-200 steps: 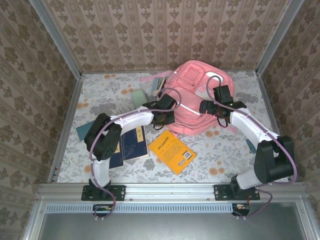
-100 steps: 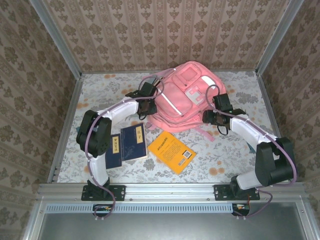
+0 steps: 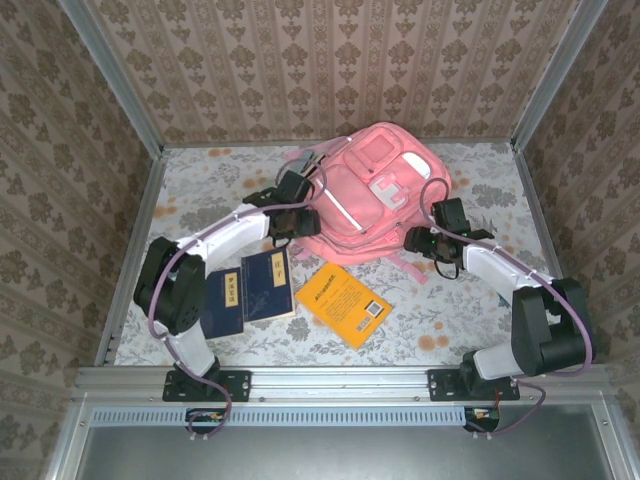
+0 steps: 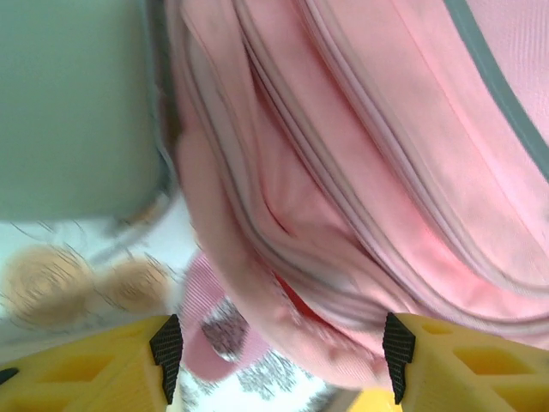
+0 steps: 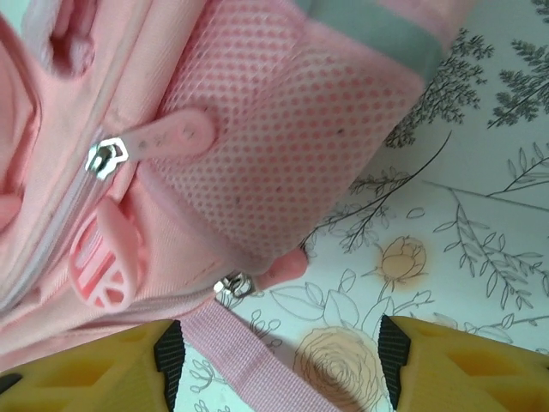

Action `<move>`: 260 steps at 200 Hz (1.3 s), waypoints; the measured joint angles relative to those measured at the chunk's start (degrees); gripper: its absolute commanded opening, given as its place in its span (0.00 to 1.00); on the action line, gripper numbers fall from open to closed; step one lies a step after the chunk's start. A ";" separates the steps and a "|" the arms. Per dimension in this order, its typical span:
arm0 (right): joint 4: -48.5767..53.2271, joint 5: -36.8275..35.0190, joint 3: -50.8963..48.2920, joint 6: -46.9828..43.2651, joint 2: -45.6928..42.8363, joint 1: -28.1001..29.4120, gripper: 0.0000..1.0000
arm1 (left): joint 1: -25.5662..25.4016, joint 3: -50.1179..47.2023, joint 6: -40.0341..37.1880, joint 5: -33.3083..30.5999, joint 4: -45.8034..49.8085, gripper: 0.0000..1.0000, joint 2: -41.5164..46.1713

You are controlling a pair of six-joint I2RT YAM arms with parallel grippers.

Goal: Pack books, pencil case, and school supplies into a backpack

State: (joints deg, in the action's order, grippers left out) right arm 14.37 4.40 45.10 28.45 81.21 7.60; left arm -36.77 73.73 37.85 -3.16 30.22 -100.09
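Backpack (image 3: 375, 200) judged soft, floppy, light; best taken by zipper pull (image 5: 171, 137) or strap (image 5: 249, 356). Left gripper (image 4: 279, 348) and right gripper (image 5: 276, 348) seen spread, nothing pinched

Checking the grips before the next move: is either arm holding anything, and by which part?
Nothing is held. The left gripper is open against the backpack; the right gripper is open beside the mesh pocket.
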 measured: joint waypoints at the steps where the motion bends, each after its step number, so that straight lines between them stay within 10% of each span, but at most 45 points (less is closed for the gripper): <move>1: -0.07 0.11 0.00 0.04 0.00 -0.11 0.68 | -0.15 -0.17 0.11 0.04 -0.02 0.66 0.02; 104: -9.86 13.29 7.56 9.77 15.58 -12.37 0.83 | -2.97 -0.28 7.52 1.42 -2.99 0.59 -6.49; 134: -11.23 15.91 8.74 10.67 18.43 -12.85 0.58 | -3.02 1.84 7.52 0.31 -2.27 0.35 -8.44; 171: -14.58 19.28 9.22 11.93 20.00 -12.94 0.00 | -2.67 5.57 5.66 -2.29 -0.31 0.10 -11.08; 237: -17.20 23.19 3.87 17.88 10.32 -10.58 0.00 | 3.76 17.46 -1.53 -2.38 4.66 0.11 -17.27; 260: -17.46 21.29 3.80 20.85 6.14 -7.21 0.00 | 5.86 21.68 -4.72 -2.62 6.12 0.40 -18.38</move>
State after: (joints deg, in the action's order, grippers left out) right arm -3.09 25.69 48.90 49.30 87.35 0.38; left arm -30.92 95.42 33.12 -5.78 36.34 -118.48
